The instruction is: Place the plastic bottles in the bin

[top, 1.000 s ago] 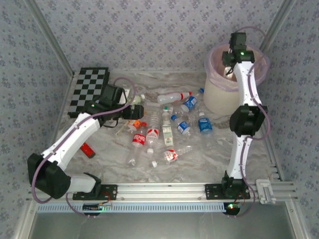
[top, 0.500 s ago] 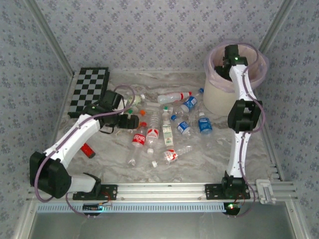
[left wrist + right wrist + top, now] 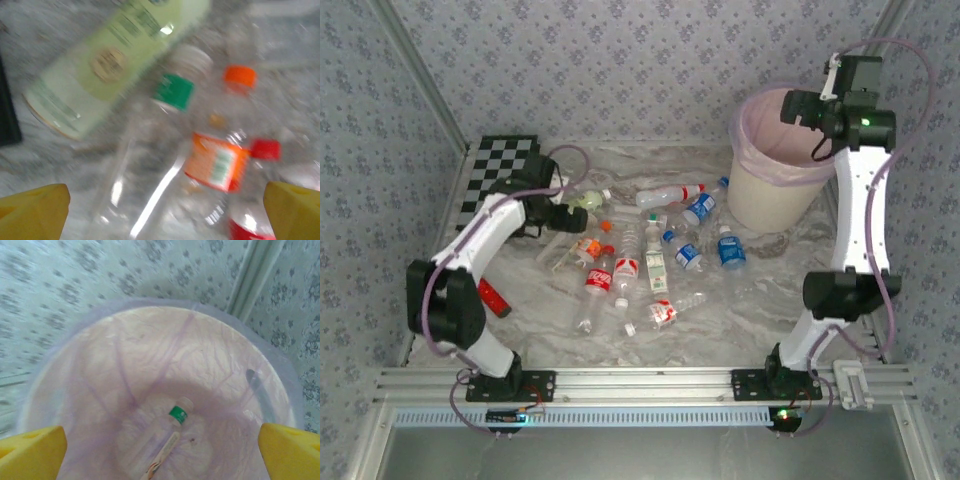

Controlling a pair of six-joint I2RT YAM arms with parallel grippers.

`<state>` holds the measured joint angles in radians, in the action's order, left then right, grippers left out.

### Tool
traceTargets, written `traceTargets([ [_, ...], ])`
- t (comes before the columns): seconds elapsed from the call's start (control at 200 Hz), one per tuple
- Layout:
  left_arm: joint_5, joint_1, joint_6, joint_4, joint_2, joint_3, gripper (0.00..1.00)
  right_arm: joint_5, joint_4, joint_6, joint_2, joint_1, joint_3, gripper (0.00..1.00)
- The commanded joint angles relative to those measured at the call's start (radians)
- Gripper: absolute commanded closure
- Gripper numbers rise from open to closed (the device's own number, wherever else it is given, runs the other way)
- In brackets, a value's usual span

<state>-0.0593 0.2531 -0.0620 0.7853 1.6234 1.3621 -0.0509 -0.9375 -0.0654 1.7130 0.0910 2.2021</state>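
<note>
Viewing from the top external camera, the left gripper hangs released and empty at the left edge of the plastic bottles. These lie scattered flat on the marbled table. The bin stands at the far right. The right gripper, also spread and empty, hovers over the bin's mouth, well apart from the pile. The left arm is therefore the nearer one for the next pick.

Left wrist view (blurred): the yellow fingertips flank a green-capped clear bottle. Its long axis runs from lower left to upper right, oblique to the closing line, so a wrist turn is probably needed. A pale-green-labelled bottle lies just beyond it, and an orange-labelled bottle lies just beside it on the right. The walls look thin, glossy and crushable.

Right wrist view: the wrinkled, translucent pink liner cradles one deposited bottle at the bottom of the bin.
</note>
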Motion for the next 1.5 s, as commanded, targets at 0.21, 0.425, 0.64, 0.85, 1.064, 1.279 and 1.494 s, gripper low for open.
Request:
traceTargets([
  [0.21, -0.014, -0.101, 0.34, 0.029, 0.288, 0.214, 0.01, 0.153, 0.077, -0.08, -0.243, -0.067, -0.292, 0.01],
  [0.425, -0.044, -0.111, 0.395, 0.09, 0.429, 0.331, 0.06, 0.141, 0.043, -0.07, -0.297, -0.119, -0.341, 0.01],
  [0.64, -0.04, -0.124, 0.442, 0.13, 0.517, 0.39, 0.11, 0.119, 0.041, -0.065, -0.361, -0.125, -0.413, 0.01],
  [0.85, -0.05, -0.129, 0.432, 0.165, 0.566, 0.464, 0.32, 0.083, 0.012, -0.053, -0.397, -0.123, -0.41, 0.01],
  [1.064, -0.102, -0.128, 0.426, 0.173, 0.514, 0.506, 0.48, 0.112, 0.012, -0.073, -0.434, -0.129, -0.397, 0.01],
  [1.279, -0.163, -0.128, 0.387, 0.199, 0.422, 0.561, 0.49, 0.184, 0.071, -0.149, -0.473, -0.177, -0.409, 0.01],
  [1.494, -0.439, -0.112, 0.056, -0.157, 0.153, 0.265, 0.51, 0.251, 0.446, -0.295, -0.491, -0.384, -0.553, 0.03],
])
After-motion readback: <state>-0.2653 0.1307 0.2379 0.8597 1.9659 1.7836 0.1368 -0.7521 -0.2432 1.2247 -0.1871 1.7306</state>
